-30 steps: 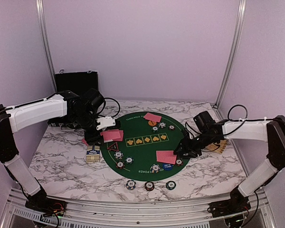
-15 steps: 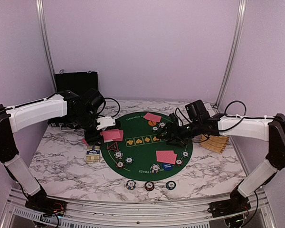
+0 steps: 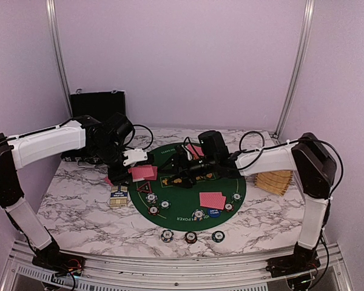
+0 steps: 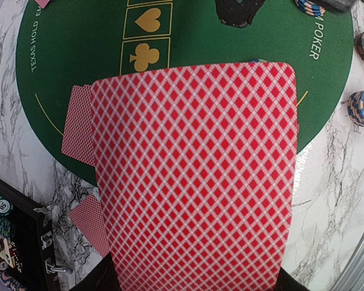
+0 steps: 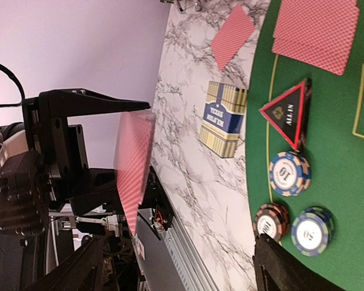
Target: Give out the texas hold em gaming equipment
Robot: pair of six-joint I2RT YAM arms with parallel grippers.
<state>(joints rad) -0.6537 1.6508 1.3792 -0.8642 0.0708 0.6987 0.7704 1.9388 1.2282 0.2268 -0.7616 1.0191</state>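
Left fingers [image 3: 135, 157] clamp red-backed cards [image 4: 194, 182]; right fingers [image 5: 280, 271] gape nearby.

**Red Lattice on Green Felt**

The playing card [image 4: 194, 182] wears a red-and-white diamond lattice. The mat [image 4: 79, 48] is green with yellow suits; the table [image 5: 194, 182], grey-veined white marble; the triangle [image 5: 287, 109], black rimmed red; the card box [image 5: 224, 118], blue with gold stripes.

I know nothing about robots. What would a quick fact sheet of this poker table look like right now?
Left claw: shut on red-backed cards
Right claw: open, empty, above the green poker mat
On the mat: all-in triangle, striped chips, face-down cards
Off the mat: card box, three more chips near the front edge
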